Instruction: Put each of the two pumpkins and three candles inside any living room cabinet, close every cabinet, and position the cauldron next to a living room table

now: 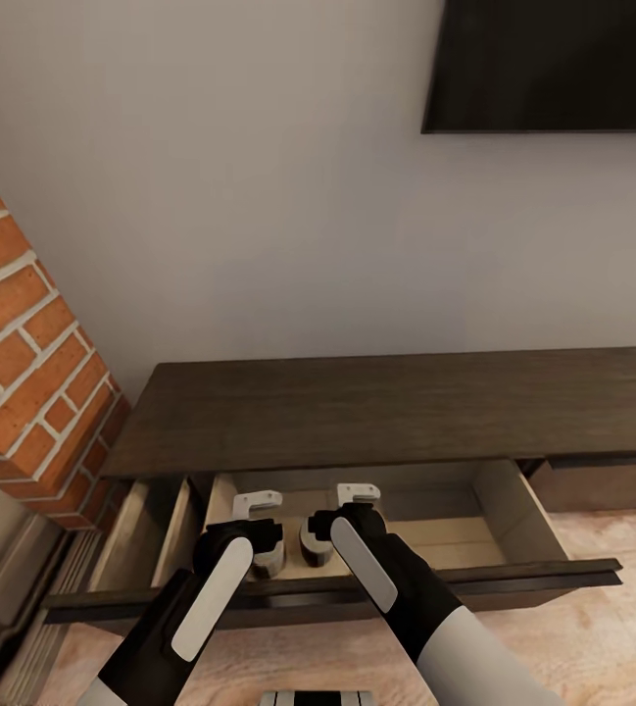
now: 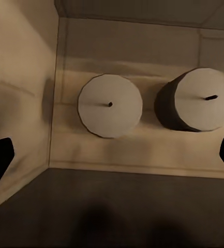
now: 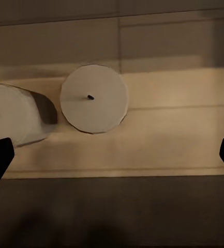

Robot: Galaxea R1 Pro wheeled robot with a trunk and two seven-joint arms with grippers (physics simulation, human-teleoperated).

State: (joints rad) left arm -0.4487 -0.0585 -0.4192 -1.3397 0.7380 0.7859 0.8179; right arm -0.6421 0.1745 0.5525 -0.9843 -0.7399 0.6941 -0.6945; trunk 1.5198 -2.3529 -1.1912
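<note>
The long dark-brown cabinet (image 1: 386,412) stands against the wall with its wide drawer (image 1: 513,579) pulled out. Two stubby grey-tan candles stand upright side by side on the drawer's pale floor, the left candle (image 1: 270,561) (image 2: 110,105) (image 3: 8,116) and the right candle (image 1: 312,545) (image 2: 199,98) (image 3: 93,98). My left gripper (image 1: 257,504) (image 2: 112,160) hangs open above the left candle, touching nothing. My right gripper (image 1: 359,493) (image 3: 112,157) hangs open above the right candle, also empty. The arms partly hide both candles in the head view. Pumpkins, cauldron and table are out of view.
A red brick column (image 1: 24,343) rises just left of the cabinet. A dark wall screen (image 1: 553,59) hangs above it at the right. A second drawer front (image 1: 602,482) sits further right. Light wooden floor (image 1: 592,647) lies in front.
</note>
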